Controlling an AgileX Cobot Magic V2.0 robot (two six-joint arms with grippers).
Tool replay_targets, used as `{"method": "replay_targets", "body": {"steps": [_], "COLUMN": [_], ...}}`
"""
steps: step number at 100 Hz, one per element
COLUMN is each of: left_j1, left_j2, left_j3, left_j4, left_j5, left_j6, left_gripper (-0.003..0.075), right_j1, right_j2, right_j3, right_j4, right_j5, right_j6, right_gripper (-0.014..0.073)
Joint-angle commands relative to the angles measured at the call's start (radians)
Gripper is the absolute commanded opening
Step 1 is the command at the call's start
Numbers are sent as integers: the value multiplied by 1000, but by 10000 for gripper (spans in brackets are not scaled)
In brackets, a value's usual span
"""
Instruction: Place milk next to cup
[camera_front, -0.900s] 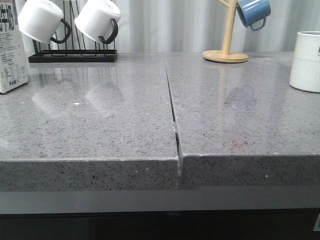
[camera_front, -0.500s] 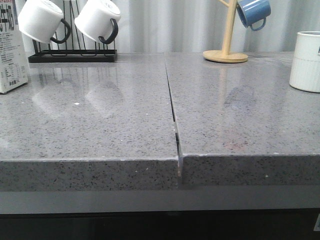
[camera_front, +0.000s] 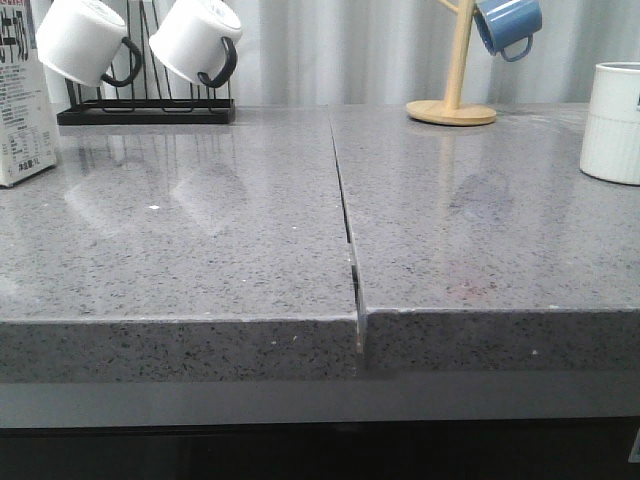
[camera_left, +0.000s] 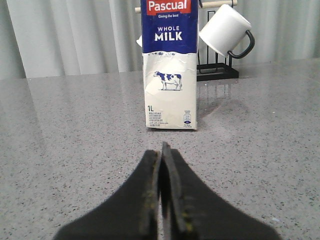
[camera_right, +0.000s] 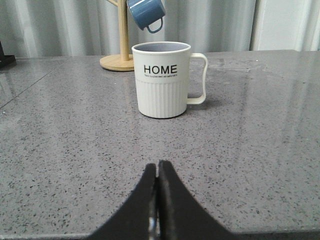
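Observation:
The milk carton (camera_left: 170, 65) stands upright on the grey counter, white with a blue "WHOLE MILK" band and a cow picture; in the front view it shows at the far left edge (camera_front: 22, 100). My left gripper (camera_left: 162, 150) is shut and empty, a short way in front of it. The cream "HOME" cup (camera_right: 161, 80) stands upright with its handle to one side; in the front view it sits at the far right (camera_front: 612, 122). My right gripper (camera_right: 157, 167) is shut and empty, in front of the cup. Neither gripper shows in the front view.
A black rack (camera_front: 145, 112) holding two white black-handled mugs (camera_front: 85, 40) stands at the back left. A wooden mug tree (camera_front: 452, 100) with a blue mug (camera_front: 507, 25) stands at the back right. A seam (camera_front: 347, 230) splits the counter down the middle.
The front view has not shifted; the cup and carton sit at the same place in frame. No object has moved on the counter.

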Motion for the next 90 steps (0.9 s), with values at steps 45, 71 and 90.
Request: {"method": "replay_targets", "body": {"steps": [45, 71, 90], "left_j1": [0, 0, 0], "left_j2": [-30, -30, -30], "left_j3": [38, 38, 38], "left_j4": [-2, -2, -2], "left_j5": [-85, -85, -85], "left_j6": [-3, -3, -3], "left_gripper": [-21, -21, -21], "right_j1": [-3, -3, -3], "right_j2": [288, 528, 669], "right_j3": [-356, -416, -416], "right_j4": [-1, 94, 74], "right_j5": [140, 93, -67], "right_j6": [-1, -1, -1], "right_gripper": [-68, 80, 411]}}
